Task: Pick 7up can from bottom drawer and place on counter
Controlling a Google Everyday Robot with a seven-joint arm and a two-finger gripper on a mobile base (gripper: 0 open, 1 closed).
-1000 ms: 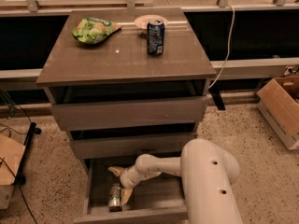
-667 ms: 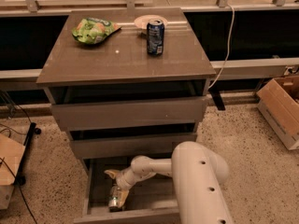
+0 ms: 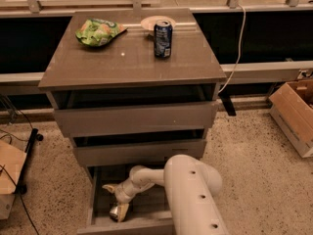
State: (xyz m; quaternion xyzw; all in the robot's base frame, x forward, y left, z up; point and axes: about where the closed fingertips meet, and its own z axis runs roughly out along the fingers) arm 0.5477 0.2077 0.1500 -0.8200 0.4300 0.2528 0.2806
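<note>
The bottom drawer (image 3: 98, 226) is pulled open below two shallower drawers. The 7up can (image 3: 115, 212) lies inside it near the front left; only a shiny end and a bit of its side show. My gripper (image 3: 116, 199) reaches down into this drawer, right over the can. Its fingers are spread apart, one pointing left (image 3: 108, 187) and one lying against the can (image 3: 123, 209). The counter (image 3: 132, 62) is the glossy grey-brown top of the cabinet. My white arm (image 3: 190, 190) covers the right part of the drawer.
On the counter stand a dark blue can (image 3: 163, 38), a green chip bag (image 3: 98, 31) and a white bowl (image 3: 157, 22). A cardboard box (image 3: 296, 114) sits on the floor at the right. Cables and a board (image 3: 10, 168) lie at the left.
My arm's thick link has swung left and closer to the drawer. The gripper stays in the bottom drawer, a little lower over the can. The can has moved a little to the left.
</note>
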